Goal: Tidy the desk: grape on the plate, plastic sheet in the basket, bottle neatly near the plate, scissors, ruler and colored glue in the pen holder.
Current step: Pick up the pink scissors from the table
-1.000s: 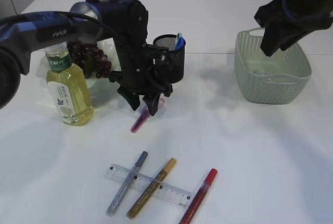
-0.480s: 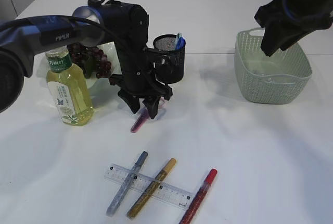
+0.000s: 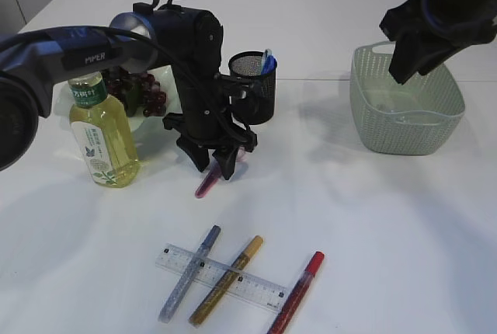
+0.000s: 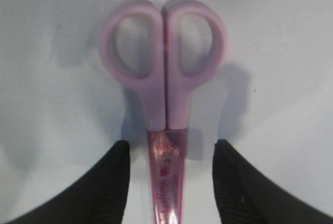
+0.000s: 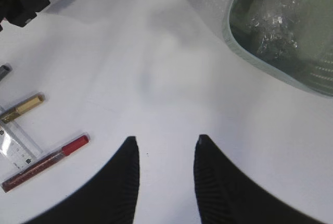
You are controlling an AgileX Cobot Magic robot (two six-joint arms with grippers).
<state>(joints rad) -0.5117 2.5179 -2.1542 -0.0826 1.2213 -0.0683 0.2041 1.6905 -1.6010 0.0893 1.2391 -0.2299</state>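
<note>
Scissors lie flat between the spread fingers of the left gripper, untouched, while the right gripper hangs parted and empty beside the basket.

Bright even overhead light; soft shadows on white table; left wrist view blurred.

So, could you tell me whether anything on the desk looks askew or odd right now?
Nothing is spilled or damaged. The clear plastic ruler lies slanted beneath the silver glitter glue pen and gold glitter glue pen, which cross over it; the red glitter glue pen lies beside them.
</note>
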